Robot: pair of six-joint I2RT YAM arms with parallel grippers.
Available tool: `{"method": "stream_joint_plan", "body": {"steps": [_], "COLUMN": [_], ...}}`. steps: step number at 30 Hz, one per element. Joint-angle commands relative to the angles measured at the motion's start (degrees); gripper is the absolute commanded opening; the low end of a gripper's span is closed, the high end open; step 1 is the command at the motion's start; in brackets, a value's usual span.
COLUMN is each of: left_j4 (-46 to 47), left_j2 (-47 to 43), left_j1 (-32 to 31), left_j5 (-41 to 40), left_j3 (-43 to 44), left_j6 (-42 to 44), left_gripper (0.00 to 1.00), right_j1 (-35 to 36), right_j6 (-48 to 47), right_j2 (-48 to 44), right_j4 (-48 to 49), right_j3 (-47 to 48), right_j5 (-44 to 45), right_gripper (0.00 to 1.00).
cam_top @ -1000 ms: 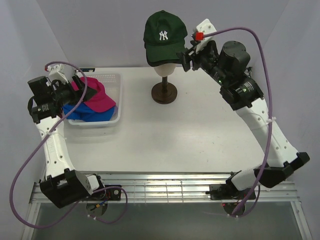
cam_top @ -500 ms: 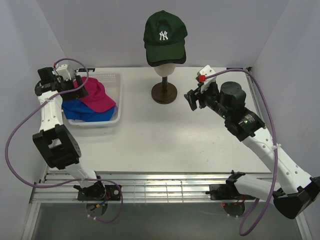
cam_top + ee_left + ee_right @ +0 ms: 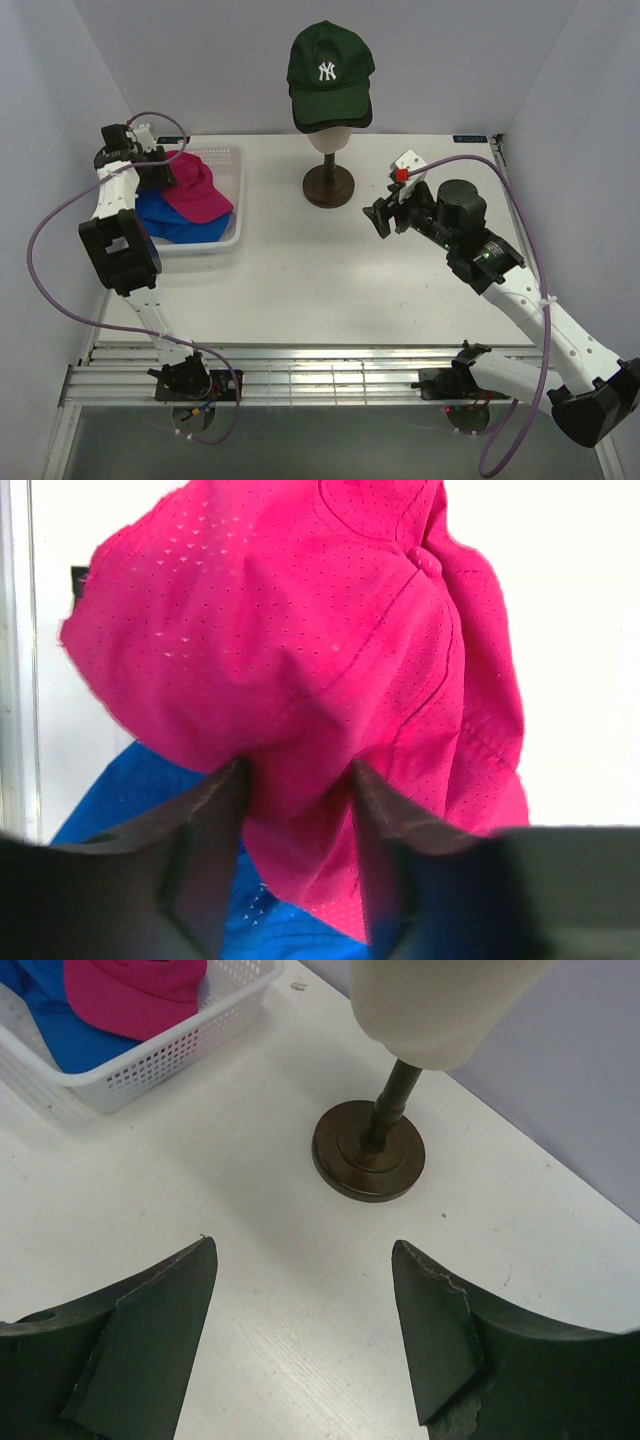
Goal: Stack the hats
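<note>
White surface (image 3: 300, 290) carries a cream mannequin head (image 3: 335, 136) on a brown stand (image 3: 329, 187) at mid far edge. On the head sits the dark green hat (image 3: 328, 65) with its white NY logo, over the black hat (image 3: 362, 116), of which only the lower rim shows. A white basket (image 3: 239, 170) in the far left corner holds the magenta hat (image 3: 197, 192), lying on the bright blue hat (image 3: 158, 216). The magenta hat is soft perforated mesh, crumpled, with its crown button visible in the left wrist view. Left gripper (image 3: 298, 772) is down in the basket, closing around a raised fold of the magenta hat. Right gripper (image 3: 302, 1250) is spread and empty, above the surface near the stand. Judged step: picking up the magenta hat as third on the stack. The next move calls for a lift clear of the basket wall without dragging the blue hat, then a carry to the head. A thin-fold grip may slip.
</note>
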Motion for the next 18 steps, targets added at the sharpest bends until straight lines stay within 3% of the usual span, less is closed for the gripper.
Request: {"method": "stream_joint_plan", "body": {"steps": [1, 2, 7, 8, 9, 18], "left_j4": [3.59, 3.67, 5.25, 5.17, 5.34, 5.43], "left_j2": [-3.69, -3.87, -9.22, -10.01, -10.8, -21.44], "left_j1": [-1.03, -1.03, -1.21, -1.21, -1.21, -1.21], "left_j5": [0.35, 0.61, 3.59, 3.69, 3.77, 11.68], "left_j3": [-1.87, -2.22, -4.86, -5.21, -5.48, -7.59], "left_j6": [-1.01, -1.45, -2.77, -2.95, -3.21, -10.85], "left_gripper": [0.44, 0.28, 0.25, 0.07, 0.01, 0.0], "right_j1": [-0.24, -0.24, -0.24, -0.24, -0.15, 5.81], "right_j6": [0.72, 0.72, 1.07, 1.16, 1.16, -6.21], "right_j2": [-0.25, -0.08, 0.01, 0.1, 0.1, -1.22], "right_j4": [2.58, 2.58, 1.61, 1.53, 1.52, 1.78], "right_j3": [-0.53, -0.44, -0.09, -0.17, -0.26, -2.54], "right_j5": [-1.46, -1.63, -3.3, -3.57, -3.92, -14.12], "right_gripper": [0.76, 0.76, 0.76, 0.76, 0.76, 0.76]}}
